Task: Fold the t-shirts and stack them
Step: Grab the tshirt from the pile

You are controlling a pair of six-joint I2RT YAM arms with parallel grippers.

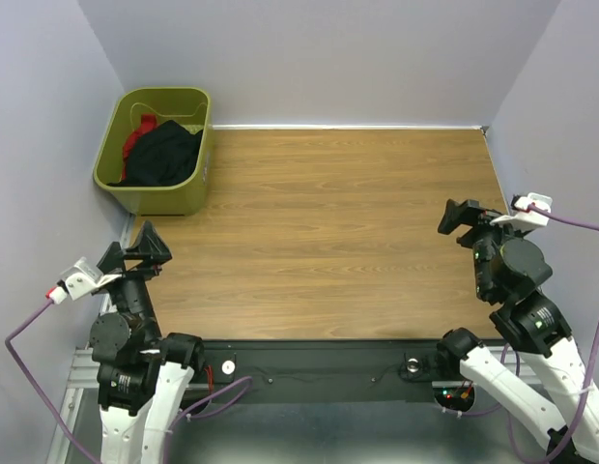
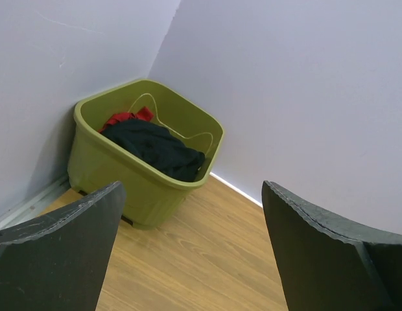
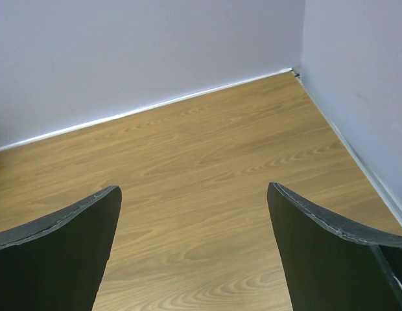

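The black t-shirt (image 1: 166, 155) lies crumpled over a red t-shirt (image 1: 135, 135) in the green basket (image 1: 174, 201) at the tabletop's (image 1: 328, 222) far left corner. It looks soft, light and floppy, so pinch a raised fold. The left claw (image 1: 153, 247) and right claw (image 1: 454, 222) gape empty, well apart from it.

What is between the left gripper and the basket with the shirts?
Only bare wooden table lies between the left gripper and the green basket; the top view shows it.

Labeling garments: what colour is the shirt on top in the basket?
Black. The top shirt shows best in the left wrist view.
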